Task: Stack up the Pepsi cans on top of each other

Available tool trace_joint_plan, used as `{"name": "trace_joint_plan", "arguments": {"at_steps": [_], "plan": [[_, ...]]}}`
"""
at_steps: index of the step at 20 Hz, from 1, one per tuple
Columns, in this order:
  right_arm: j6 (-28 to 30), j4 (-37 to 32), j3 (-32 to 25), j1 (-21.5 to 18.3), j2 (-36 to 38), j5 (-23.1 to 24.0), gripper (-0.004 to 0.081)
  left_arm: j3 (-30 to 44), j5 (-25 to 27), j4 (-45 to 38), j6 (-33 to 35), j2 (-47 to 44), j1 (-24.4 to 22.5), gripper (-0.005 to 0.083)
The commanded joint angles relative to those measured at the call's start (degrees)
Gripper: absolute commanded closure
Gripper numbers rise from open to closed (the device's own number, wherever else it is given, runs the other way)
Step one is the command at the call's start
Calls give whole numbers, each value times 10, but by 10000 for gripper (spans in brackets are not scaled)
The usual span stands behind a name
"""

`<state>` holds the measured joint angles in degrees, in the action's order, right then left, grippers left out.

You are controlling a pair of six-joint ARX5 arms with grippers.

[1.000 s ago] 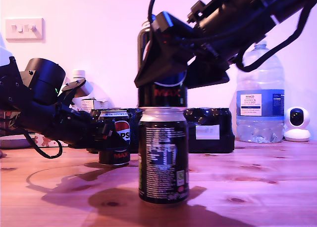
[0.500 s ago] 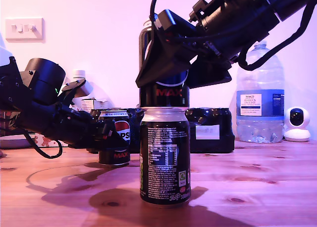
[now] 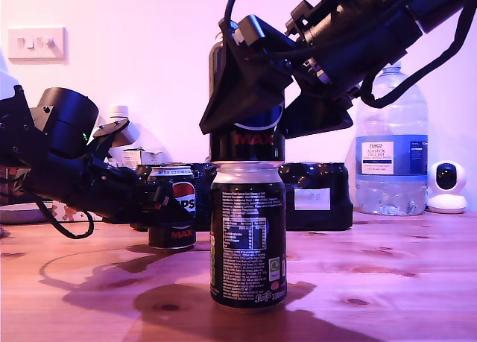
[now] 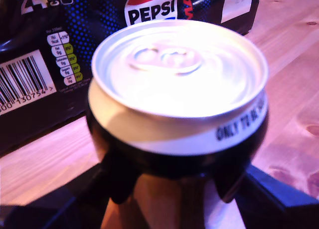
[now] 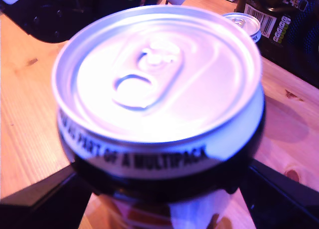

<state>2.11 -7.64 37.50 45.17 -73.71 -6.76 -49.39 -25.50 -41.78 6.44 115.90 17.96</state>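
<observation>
Three Pepsi cans [image 3: 247, 238] [image 3: 247, 142] [image 3: 173, 208], one multipack [image 3: 313, 197], one water bottle [image 3: 391, 144].

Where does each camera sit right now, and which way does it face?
Exterior view: low at table height, facing the upper can stacked on the lower can; both arms show.
First wrist view: on my first gripper, looking down on the back can, multipack behind; fingers show.
Second wrist view: on my second gripper, looking down on the upper can; fingers show.
Shared: the back can shows in all three.
</observation>
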Motion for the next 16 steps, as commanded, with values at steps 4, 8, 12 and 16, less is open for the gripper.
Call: {"name": "trace_joint_plan", "arguments": {"at_steps": [4,8,12,16], "plan": [[-3,0,26,6,6,14,-12,-2,-2,-1,0,12,2,384],[-2,28,53,6,7,14,-12,-2,-2,-1,0,12,2,384],[-2,68,85,6,21,14,-12,-2,-2,-2,0,12,2,384],[-2,94,106,6,57,12,-12,-2,-2,-2,0,12,2,384]]}}
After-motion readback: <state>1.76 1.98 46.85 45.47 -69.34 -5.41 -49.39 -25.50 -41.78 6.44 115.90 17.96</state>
